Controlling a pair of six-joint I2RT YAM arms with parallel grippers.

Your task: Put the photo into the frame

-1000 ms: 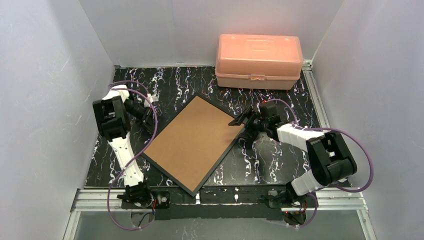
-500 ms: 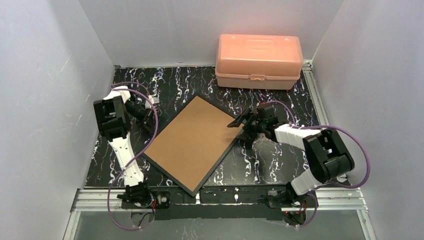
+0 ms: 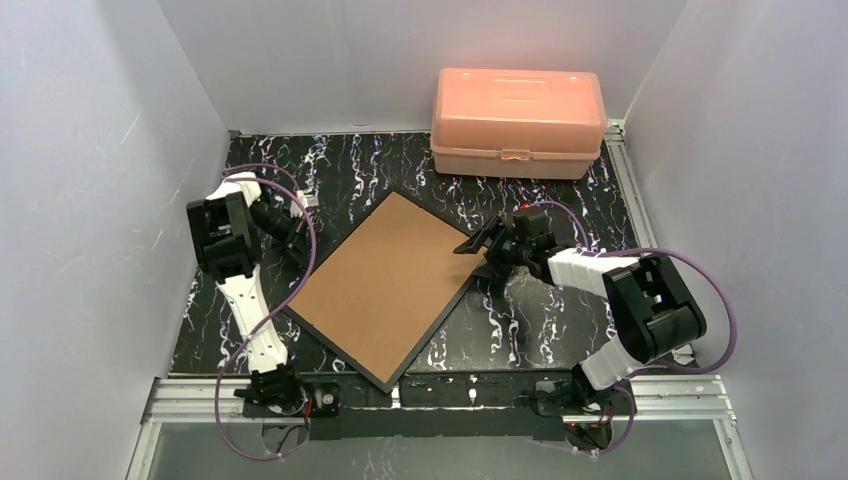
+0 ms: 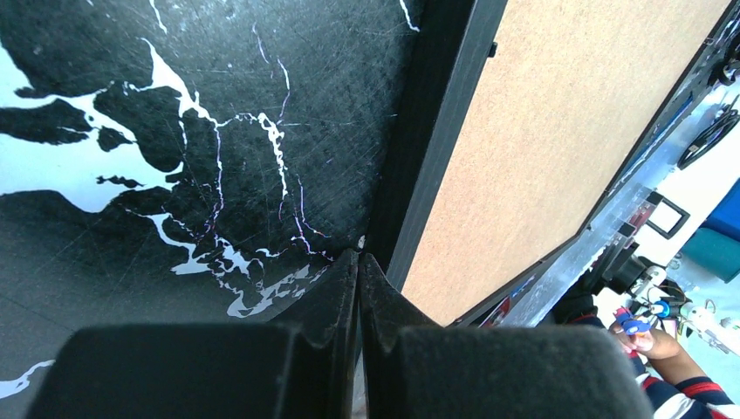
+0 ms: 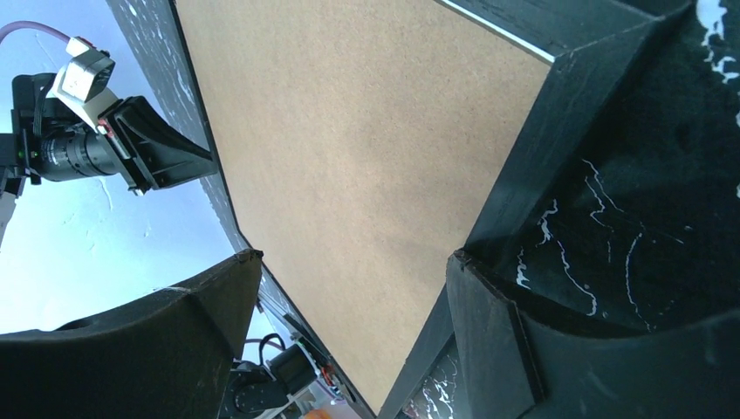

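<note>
The frame point(image 3: 390, 285) lies face down on the black marbled table, brown fibreboard back up, turned like a diamond. The photo is hidden. My left gripper point(image 3: 300, 243) is shut and empty, low at the table beside the frame's left edge; in the left wrist view its closed tips point(image 4: 359, 257) sit against the black rim next to the brown back point(image 4: 541, 131). My right gripper point(image 3: 483, 255) is open at the frame's right corner. In the right wrist view its jaws point(image 5: 353, 255) straddle the rim, with the brown back point(image 5: 366, 131) between them.
A pink plastic box point(image 3: 518, 108) stands shut at the back right of the table. White walls close in the left, back and right sides. A metal rail point(image 3: 470, 392) runs along the near edge by the arm bases.
My right arm has shifted a little left and back, the open gripper staying at the frame's right corner. The left arm and the frame have hardly moved.
</note>
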